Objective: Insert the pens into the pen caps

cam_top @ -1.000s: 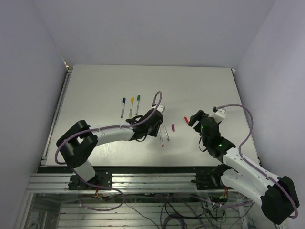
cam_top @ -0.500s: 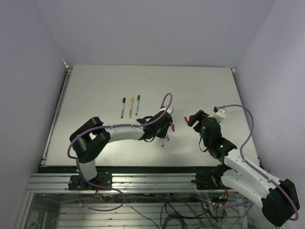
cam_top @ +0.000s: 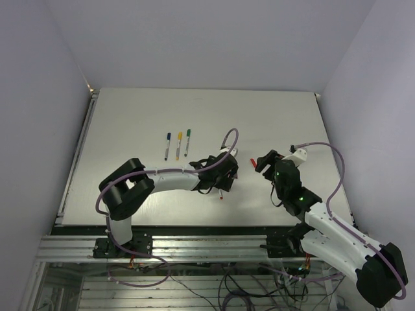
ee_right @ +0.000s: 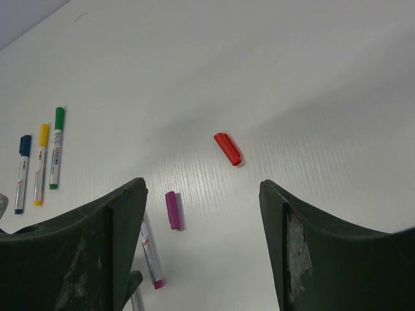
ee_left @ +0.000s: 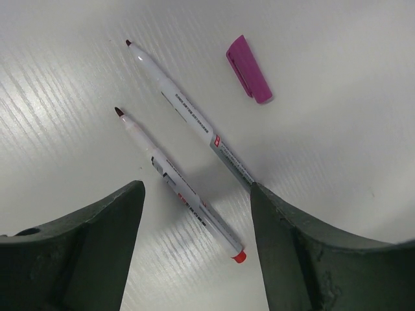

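Two uncapped grey-white pens lie side by side on the table. In the left wrist view the red-ended pen point(ee_left: 178, 188) lies between the fingers of my open left gripper point(ee_left: 194, 197). The longer-looking pen point(ee_left: 188, 110) runs under the right finger. The magenta cap point(ee_left: 249, 69) lies just beyond them. My left gripper point(cam_top: 225, 176) hovers over these pens. My right gripper point(cam_top: 260, 162) is open and empty, just right of the red cap point(cam_top: 253, 161). The right wrist view shows the red cap point(ee_right: 227, 149), the magenta cap point(ee_right: 172, 209) and a magenta-ended pen point(ee_right: 150, 259).
Three capped pens, blue point(cam_top: 168, 146), yellow point(cam_top: 178, 144) and green point(cam_top: 187, 141), lie in a row left of the left gripper. They also show in the right wrist view, where the blue one point(ee_right: 56, 146) lies at the far left. Purple cables loop over both arms.
My left gripper has moved right along the table and now sits over the two uncapped pens, close to the magenta cap. The right arm has not moved.
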